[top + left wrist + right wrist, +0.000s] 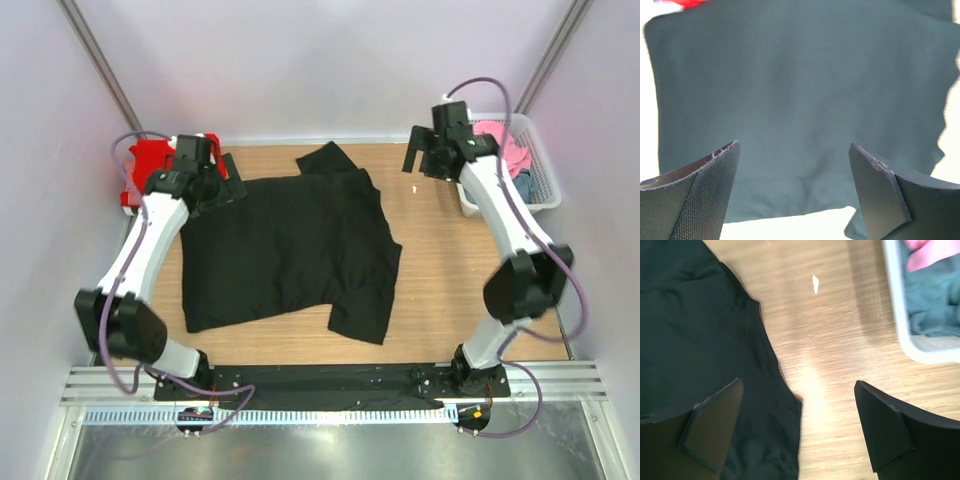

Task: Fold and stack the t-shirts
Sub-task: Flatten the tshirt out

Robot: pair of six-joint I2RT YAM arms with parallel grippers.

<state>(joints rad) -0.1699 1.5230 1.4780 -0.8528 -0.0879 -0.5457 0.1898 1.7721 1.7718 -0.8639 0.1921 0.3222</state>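
Observation:
A black t-shirt [290, 250] lies spread over the middle of the wooden table, one sleeve [325, 157] pointing to the far edge. My left gripper [230, 185] hovers open over its far left corner. In the left wrist view the shirt [800, 90] looks washed-out grey-green beneath the gripper [795, 185], and nothing is between the fingers [705, 195]. My right gripper [413, 152] is open above bare wood just right of the shirt's far right edge [690, 340]. Its gap [800, 425] is empty. A red t-shirt [145, 165] lies at the far left.
A white lattice basket [545, 195] stands at the far right with pink [930, 252] and grey-blue [935, 300] shirts inside. A small white scrap [815, 284] lies on the table [440, 290] near the basket. Walls close in on both sides.

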